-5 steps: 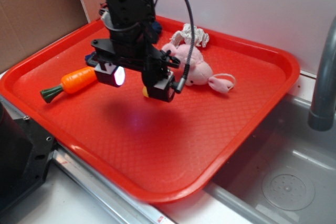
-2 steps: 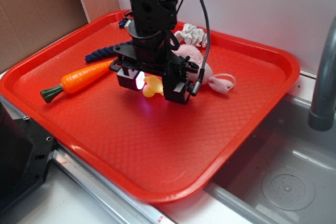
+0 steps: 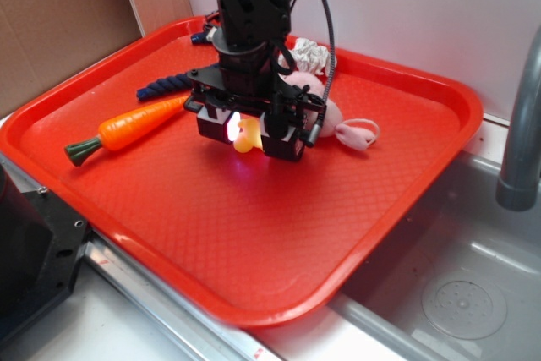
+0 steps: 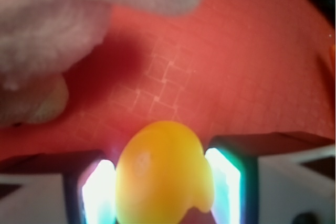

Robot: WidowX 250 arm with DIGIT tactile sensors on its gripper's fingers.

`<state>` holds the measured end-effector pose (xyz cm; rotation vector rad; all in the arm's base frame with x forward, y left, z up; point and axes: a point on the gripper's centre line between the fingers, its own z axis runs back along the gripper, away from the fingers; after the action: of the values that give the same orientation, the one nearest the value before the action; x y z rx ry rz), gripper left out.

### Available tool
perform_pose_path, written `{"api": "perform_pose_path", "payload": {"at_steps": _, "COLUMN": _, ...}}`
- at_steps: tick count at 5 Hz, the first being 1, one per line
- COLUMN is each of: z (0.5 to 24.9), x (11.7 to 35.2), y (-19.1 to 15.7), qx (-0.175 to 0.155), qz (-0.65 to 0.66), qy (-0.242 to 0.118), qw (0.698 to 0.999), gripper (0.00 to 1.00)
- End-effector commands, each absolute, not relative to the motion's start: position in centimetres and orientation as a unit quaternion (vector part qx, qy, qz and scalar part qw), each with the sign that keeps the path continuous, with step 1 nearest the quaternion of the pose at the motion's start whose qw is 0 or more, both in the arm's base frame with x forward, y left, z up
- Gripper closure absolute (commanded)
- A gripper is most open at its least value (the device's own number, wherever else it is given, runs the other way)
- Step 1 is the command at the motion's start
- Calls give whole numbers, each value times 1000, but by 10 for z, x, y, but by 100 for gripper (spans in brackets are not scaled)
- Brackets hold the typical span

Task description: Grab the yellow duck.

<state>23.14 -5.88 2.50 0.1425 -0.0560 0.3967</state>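
**Duck between the jaws**

While the carrot [image 3: 135, 125] lay off to the left, the gripper [image 3: 248, 134] sat low on the tray [image 3: 254, 234], jaws slightly apart around the duck [image 3: 247, 135], pads touching it on both sides. Lifting clear of the plush [image 3: 325, 112] came next.

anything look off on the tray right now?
Nothing stands out. The pincer straddles the yellow duck, which fills the gap between its lit pads in the wrist view. The carrot and pink plush lie on the red tray, nothing spilled or damaged.
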Motion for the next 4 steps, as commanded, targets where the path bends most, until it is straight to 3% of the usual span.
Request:
{"api": "perform_pose_path", "payload": {"at_steps": 1, "z": 99, "x": 234, "y": -59, "qx": 45, "qz": 65, "qy": -36, "qw": 996, "gripper": 100}}
{"api": "perform_pose_path", "payload": {"at_steps": 2, "z": 131, "x": 225, "y": -55, "qx": 10, "qz": 8, "qy": -30, "qw": 999, "gripper": 100}}
{"api": "perform_pose_path", "payload": {"at_steps": 3, "z": 165, "x": 211, "y": -45, "qx": -24, "qz": 17, "qy": -56, "qw": 998, "gripper": 100}}
{"api": "perform_pose_path", "payload": {"at_steps": 4, "z": 180, "x": 202, "y": -39, "qx": -19, "qz": 27, "qy": -87, "qw": 996, "gripper": 100}}
